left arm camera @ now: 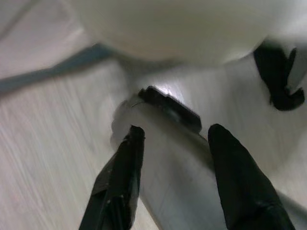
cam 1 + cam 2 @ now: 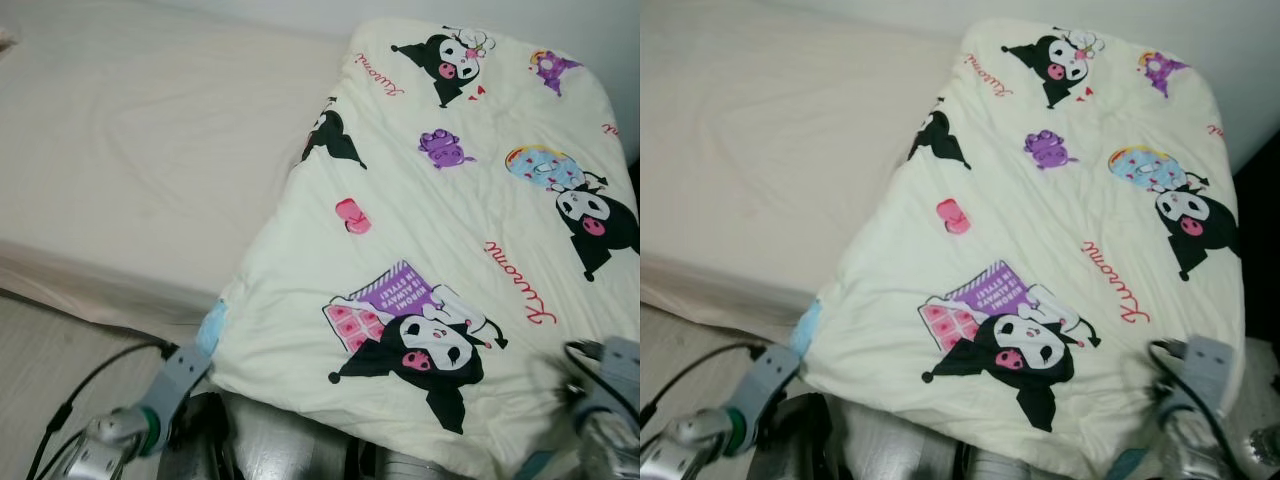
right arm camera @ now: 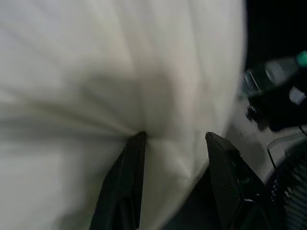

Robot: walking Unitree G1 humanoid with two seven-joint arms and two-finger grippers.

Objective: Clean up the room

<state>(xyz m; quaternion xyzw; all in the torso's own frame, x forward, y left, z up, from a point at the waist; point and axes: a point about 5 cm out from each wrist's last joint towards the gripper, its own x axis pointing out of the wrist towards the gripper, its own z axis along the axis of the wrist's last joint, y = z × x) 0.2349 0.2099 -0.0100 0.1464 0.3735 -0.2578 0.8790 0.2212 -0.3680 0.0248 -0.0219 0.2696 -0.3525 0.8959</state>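
At the upper left of the head view we see the bed (image 2: 120,140), covered by a plain cream sheet, with pale wood floor (image 2: 40,350) below it at the lower left. Our left gripper (image 1: 172,139) hangs at the lower left of the frame, just under the near corner of the folded quilt (image 2: 450,230); its jaws stand wide apart with nothing between them, over a silver part of our own body. The quilt, pale yellow and printed with black-and-white cartoon characters and purple figures, spreads from the centre to the upper right of the frame, lying on the bed's right part and overhanging its near edge. At the lower right our right gripper (image 3: 172,139) presses its fingers into the quilt's edge, jaws parted around a fold of the cloth.
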